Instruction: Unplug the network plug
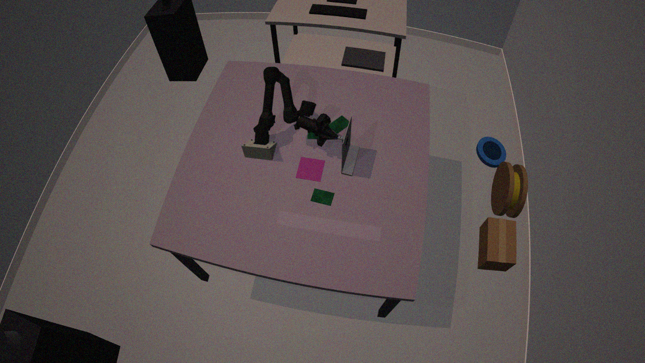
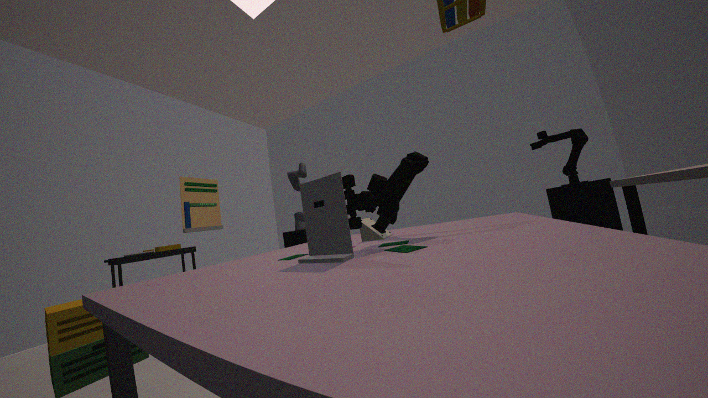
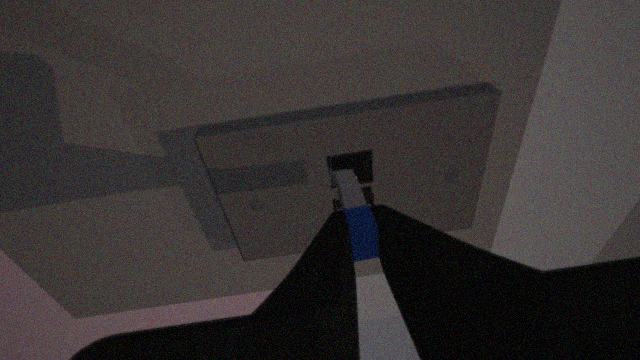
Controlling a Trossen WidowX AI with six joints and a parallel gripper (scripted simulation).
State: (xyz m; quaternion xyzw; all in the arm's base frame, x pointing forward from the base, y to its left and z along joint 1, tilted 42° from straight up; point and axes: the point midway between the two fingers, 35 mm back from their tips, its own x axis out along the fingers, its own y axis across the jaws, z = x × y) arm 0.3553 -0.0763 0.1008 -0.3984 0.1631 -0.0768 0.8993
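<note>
The upright grey panel [image 1: 346, 151] [image 2: 324, 225] [image 3: 425, 150] stands right of the arm. Its socket [image 3: 362, 162] is a dark opening in the wrist view. My gripper [image 1: 337, 136] [image 3: 358, 220] is shut on the plug [image 3: 364, 240], a blue part with a pale grey front piece, just in front of the panel. The grey piece reaches towards the socket. The fingers cover the plug's sides; I cannot tell whether its front end is still inside the opening. The marked square [image 1: 310, 169] is magenta and lies flat on the table, in front of the panel on the arm's side.
A green rectangle [image 1: 322, 197] lies nearer the front of the pink table [image 1: 248, 216]. More green rectangles [image 1: 339, 125] [image 2: 405, 249] lie beneath and behind the gripper. The arm's pale base [image 1: 258, 151] stands left of the square. The panel's foot [image 1: 350, 163] rests on the table.
</note>
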